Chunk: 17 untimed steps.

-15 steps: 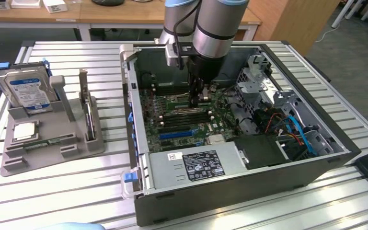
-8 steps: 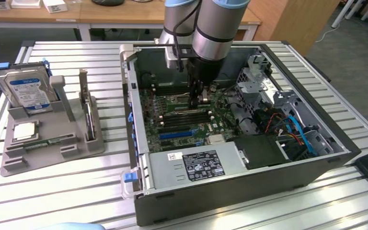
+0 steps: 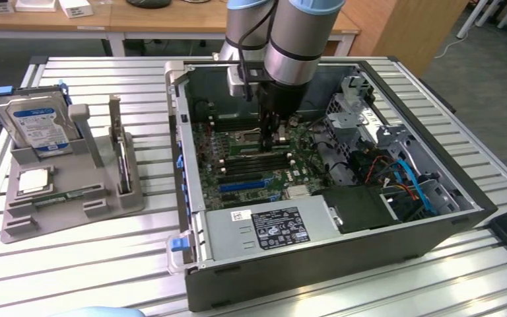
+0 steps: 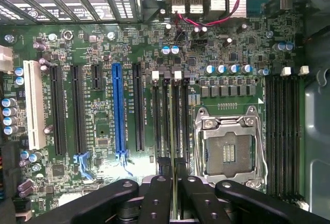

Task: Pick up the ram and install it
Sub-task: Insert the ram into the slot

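My gripper (image 3: pixel 276 135) reaches down inside the open computer case (image 3: pixel 324 254), just above the green motherboard (image 3: pixel 245 173). In the wrist view the two black fingers (image 4: pixel 156 198) are closed on the ram (image 4: pixel 174 203), a thin green strip seen edge-on between them. The ram hangs over the near end of a bank of black memory slots (image 4: pixel 170 115), lined up along them, next to the empty CPU socket (image 4: pixel 229 146). I cannot tell whether its lower edge touches a slot.
On the exterior view's left, a grey holder (image 3: pixel 77 198) carries a blue-labelled hard drive (image 3: pixel 37 125) and a square silver chip (image 3: pixel 35 179). Inside the case are a power supply (image 3: pixel 267 228), cables (image 3: pixel 403 178) and drive bays. More slots (image 4: pixel 282 131) lie beyond the socket.
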Available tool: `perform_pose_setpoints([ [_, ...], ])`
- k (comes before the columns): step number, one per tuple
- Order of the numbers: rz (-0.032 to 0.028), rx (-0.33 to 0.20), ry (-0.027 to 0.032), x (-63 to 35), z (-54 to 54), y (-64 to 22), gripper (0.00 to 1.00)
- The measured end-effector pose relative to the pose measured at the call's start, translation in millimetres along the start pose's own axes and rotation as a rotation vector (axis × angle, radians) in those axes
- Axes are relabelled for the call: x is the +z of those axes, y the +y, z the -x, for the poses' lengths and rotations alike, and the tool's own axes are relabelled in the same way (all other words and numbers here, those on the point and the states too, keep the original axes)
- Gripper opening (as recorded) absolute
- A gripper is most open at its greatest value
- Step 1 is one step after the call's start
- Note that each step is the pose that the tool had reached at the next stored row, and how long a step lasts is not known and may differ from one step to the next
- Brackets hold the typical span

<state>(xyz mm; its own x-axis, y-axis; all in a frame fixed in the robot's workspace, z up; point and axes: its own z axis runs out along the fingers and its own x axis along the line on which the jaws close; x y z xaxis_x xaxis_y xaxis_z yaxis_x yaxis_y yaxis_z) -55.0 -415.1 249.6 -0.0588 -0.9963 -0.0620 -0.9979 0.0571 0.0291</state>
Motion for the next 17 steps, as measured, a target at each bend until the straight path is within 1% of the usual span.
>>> perform_pose_setpoints([
  [8,-0.0001,0.0,-0.0002,1.0,0.0,0.0,0.14],
  [10,-0.0003,0.0,0.0009,1.5,0.0,0.0,0.14],
  [12,-0.0004,0.0,0.0053,2.0,-0.1,0.2,0.14],
  [15,-0.0013,0.001,0.0187,2.7,-0.1,0.1,0.14],
  [17,-0.0015,0.001,0.023,3.3,-0.2,0.1,0.14],
])
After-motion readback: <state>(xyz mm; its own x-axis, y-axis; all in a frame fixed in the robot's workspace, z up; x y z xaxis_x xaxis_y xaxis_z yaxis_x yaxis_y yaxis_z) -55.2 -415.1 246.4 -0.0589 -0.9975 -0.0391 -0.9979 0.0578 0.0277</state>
